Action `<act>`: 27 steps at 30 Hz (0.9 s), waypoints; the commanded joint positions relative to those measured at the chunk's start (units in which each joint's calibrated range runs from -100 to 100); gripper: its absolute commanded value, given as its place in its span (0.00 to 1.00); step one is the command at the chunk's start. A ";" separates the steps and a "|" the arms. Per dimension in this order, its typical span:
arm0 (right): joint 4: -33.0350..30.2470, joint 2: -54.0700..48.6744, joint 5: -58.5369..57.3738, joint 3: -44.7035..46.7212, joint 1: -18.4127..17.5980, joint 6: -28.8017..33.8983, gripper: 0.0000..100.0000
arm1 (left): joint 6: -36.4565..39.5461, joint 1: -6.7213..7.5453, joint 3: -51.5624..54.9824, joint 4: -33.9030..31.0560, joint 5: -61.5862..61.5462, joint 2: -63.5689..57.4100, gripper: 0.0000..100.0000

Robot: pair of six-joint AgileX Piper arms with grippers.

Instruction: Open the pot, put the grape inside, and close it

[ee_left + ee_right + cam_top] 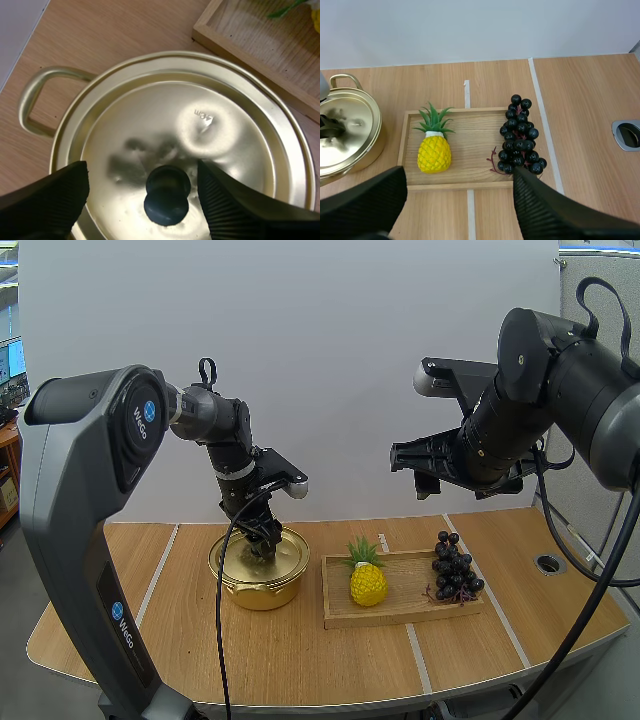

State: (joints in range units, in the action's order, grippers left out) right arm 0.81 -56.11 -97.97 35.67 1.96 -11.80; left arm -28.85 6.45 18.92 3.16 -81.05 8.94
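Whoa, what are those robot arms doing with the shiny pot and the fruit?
The left hand is open over the gold pot, a finger on each side of the black knob on the lid, not pinching it yet. The lid is on. The right hand, open too, hovers above the wooden tray, where the grapes lie beside a small pineapple.

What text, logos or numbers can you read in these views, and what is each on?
"WeGo", beside a round blue logo: on the left arm, at its shoulder housing.
"WeGo", again with the logo: lower on the same arm, near its base.
Stamped mark on the pot lid, seen upside down: seems to end in "cm"; the rest is too small to read.
Nothing else readable.
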 commanded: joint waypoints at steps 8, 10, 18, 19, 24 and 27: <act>0.21 -0.33 -0.47 0.18 0.19 -0.45 1.00 | 1.34 0.23 -0.14 -0.23 -2.20 0.21 0.00; 0.21 -0.33 -0.47 0.18 0.19 -0.45 1.00 | 1.34 0.23 -0.14 -0.23 -2.20 -0.23 0.00; 0.21 -0.33 -0.47 0.18 0.19 -0.45 1.00 | 2.37 0.23 -1.29 -0.44 -6.39 -5.15 0.00; 0.21 -0.33 -0.47 0.18 0.19 -0.45 1.00 | 2.64 0.23 -2.13 -0.44 -7.80 -5.94 0.00; 0.21 -0.33 -0.47 0.18 0.19 -0.45 1.00 | 4.35 0.23 -7.55 -0.44 -13.96 -11.94 0.00; 0.21 -0.33 -0.47 0.18 0.19 -0.45 1.00 | 5.17 0.14 -10.89 -0.44 -14.47 -16.07 0.00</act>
State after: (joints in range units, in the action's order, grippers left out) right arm 0.81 -56.11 -98.12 35.67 1.96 -11.80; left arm -24.96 6.64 10.85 2.91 -94.22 -3.40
